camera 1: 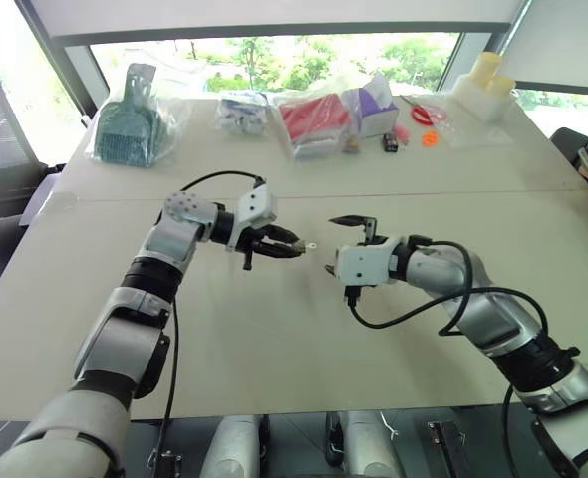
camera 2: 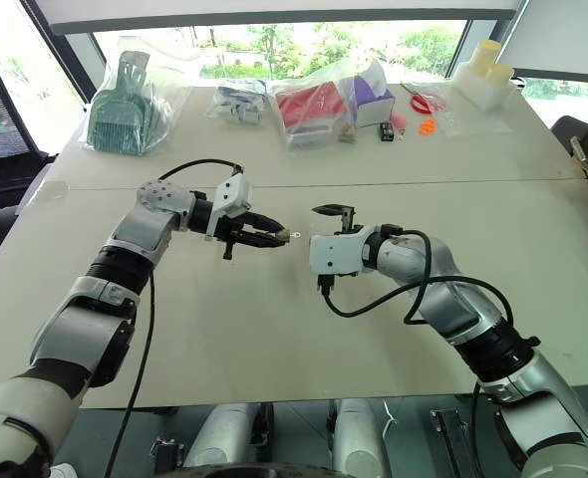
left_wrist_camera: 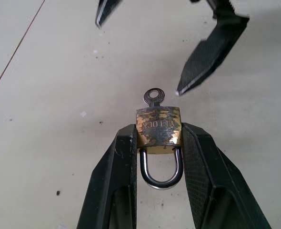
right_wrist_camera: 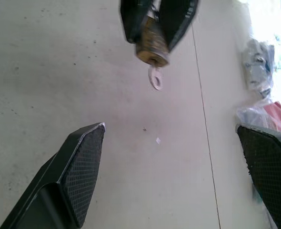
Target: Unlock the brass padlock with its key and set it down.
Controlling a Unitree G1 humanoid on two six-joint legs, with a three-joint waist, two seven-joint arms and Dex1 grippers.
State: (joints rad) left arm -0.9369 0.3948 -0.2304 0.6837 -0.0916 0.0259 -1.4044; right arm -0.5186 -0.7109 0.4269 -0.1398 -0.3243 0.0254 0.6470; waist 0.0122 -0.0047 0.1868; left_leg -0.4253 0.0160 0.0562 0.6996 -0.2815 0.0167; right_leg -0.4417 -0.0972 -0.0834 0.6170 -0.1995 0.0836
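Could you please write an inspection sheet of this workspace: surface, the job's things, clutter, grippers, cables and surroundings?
Surface: pale table, a seam running across it, bare around the arms.
Job's things: brass padlock held above the table, shackle closed; key sits in its keyhole, pointing toward the right gripper.
Clutter: along the far edge, bagged green scoop, bagged red item, purple box, red scissors, small orange piece.
Grippers: left gripper shut on the padlock body; right gripper open, facing the key, not touching it.
Cables: black cables loop along both forearms, clear of the padlock.
Surroundings: windows with greenery behind the table.
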